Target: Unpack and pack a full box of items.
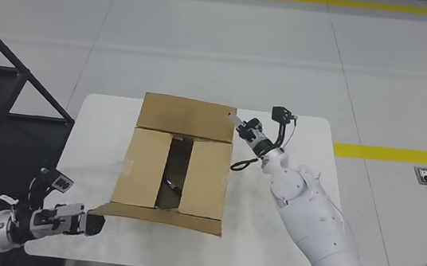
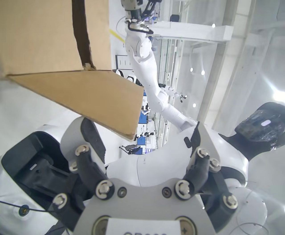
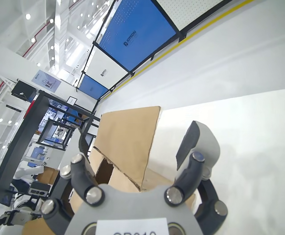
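Brown cardboard box [image 1: 141, 168] sits mid white surface [image 1: 283, 222], its two top flaps nearly shut with a dark gap between them and the far flap folded out. Left gripper [image 1: 94, 223] is at the near flap's left corner, fingers [image 2: 93, 138] spread wide, clamping nothing. Right gripper [image 1: 238, 122] is at the far-right corner, fingers [image 3: 193, 142] also spread, flap edge between them
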{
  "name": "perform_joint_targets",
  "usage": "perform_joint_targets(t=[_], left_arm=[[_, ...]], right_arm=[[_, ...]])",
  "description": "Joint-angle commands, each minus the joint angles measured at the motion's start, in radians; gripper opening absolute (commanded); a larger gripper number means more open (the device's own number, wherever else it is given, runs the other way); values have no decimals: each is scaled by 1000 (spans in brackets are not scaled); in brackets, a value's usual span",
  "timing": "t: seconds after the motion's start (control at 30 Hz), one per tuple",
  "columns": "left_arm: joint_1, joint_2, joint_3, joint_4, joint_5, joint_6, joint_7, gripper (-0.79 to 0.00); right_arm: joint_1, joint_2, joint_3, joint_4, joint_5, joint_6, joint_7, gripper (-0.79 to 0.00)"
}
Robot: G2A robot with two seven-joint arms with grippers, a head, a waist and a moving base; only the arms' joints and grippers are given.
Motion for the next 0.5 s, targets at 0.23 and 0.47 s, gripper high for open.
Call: perform_joint_targets(t=[0.23, 0.47], left_arm=[[-8, -15, 60, -54, 0, 28, 258, 0], [-5, -27, 107, -92, 64, 13, 452, 0]], right_arm=[[87, -44, 0, 191, 171, -153, 183, 0], [118, -68, 29, 280, 348, -350, 357, 0]])
